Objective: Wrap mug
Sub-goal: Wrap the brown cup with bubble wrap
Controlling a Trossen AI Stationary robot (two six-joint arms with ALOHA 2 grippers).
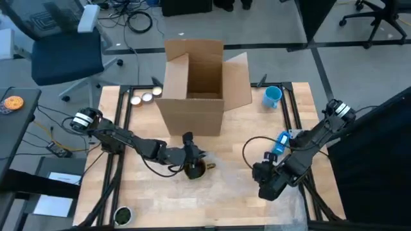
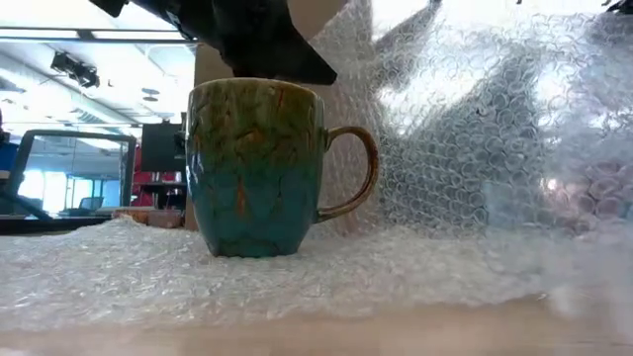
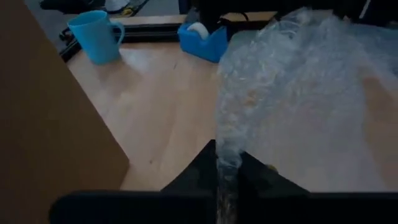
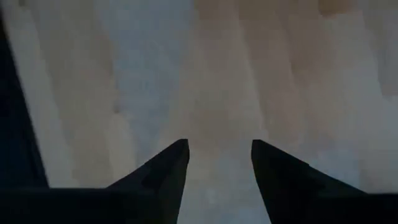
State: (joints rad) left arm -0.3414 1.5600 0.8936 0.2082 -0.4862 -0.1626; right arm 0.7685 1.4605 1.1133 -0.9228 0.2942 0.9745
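A teal and brown glazed mug (image 2: pixel 255 168) stands upright on a sheet of clear bubble wrap (image 2: pixel 297 272) near the table's middle, its handle (image 2: pixel 358 173) toward the right in the low view. My left gripper (image 1: pixel 189 153) hangs just over the mug (image 1: pixel 195 169), shut on the wrap. Part of the wrap (image 2: pixel 475 119) rises behind and beside the mug. My right gripper (image 1: pixel 264 187) stands open over the wrap at the near right, holding nothing (image 4: pixel 219 155). My left gripper pinches a gathered edge of the bubble wrap (image 3: pixel 228 160) between its two fingers. The fingers come roughly level from the table's left. From them the wrap fans out, lifted and slack, toward the right side (image 3: pixel 292 81), its lower part lying on the table under the mug.
An open cardboard box (image 1: pixel 199 83) stands just behind the mug. A blue cup (image 1: pixel 272 97) and a blue tape dispenser (image 1: pixel 281 142) sit at the far right. Tape rolls (image 1: pixel 146 98) lie left of the box, a small round dish (image 1: pixel 121 215) at the near left.
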